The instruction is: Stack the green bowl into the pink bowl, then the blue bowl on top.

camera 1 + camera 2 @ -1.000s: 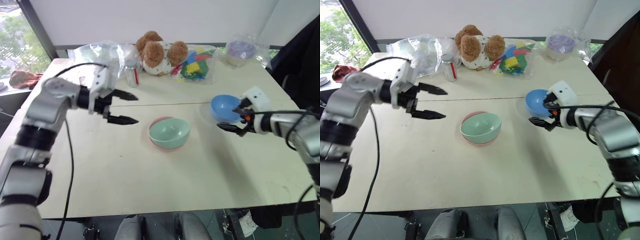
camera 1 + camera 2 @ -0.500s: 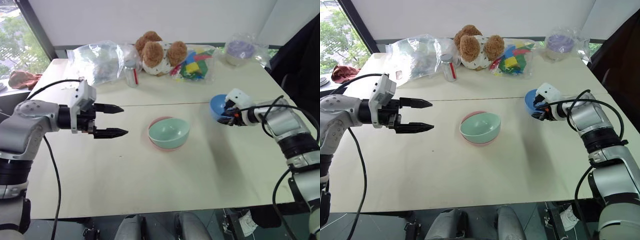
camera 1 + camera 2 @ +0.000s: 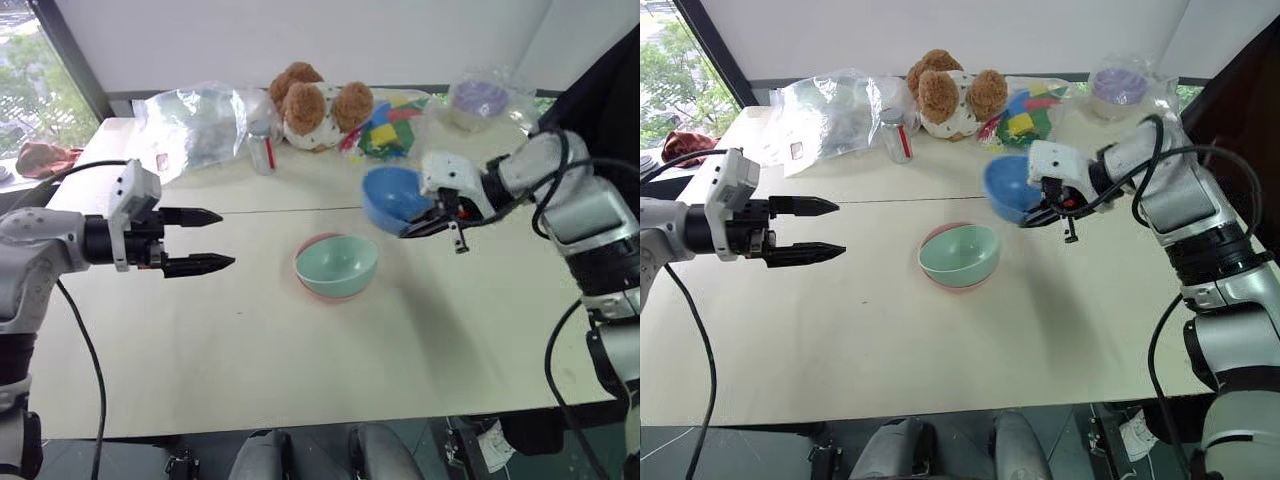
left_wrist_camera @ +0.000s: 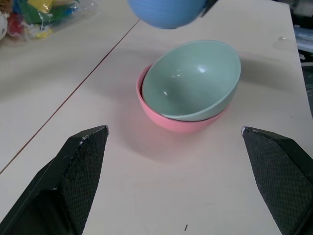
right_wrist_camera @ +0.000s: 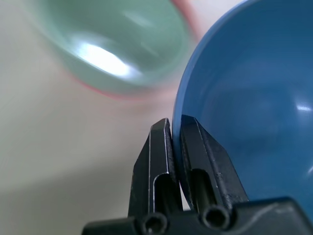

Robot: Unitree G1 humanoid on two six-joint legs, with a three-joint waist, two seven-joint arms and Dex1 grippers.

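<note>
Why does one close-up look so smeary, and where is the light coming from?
In the right wrist view the green bowl is blurred, while the right gripper pinching the blue bowl rim stays sharp. In the left wrist view the green bowl carries small bright glints. In the left eye view daylight enters at a window, and soft shadows lie on the table.
</note>
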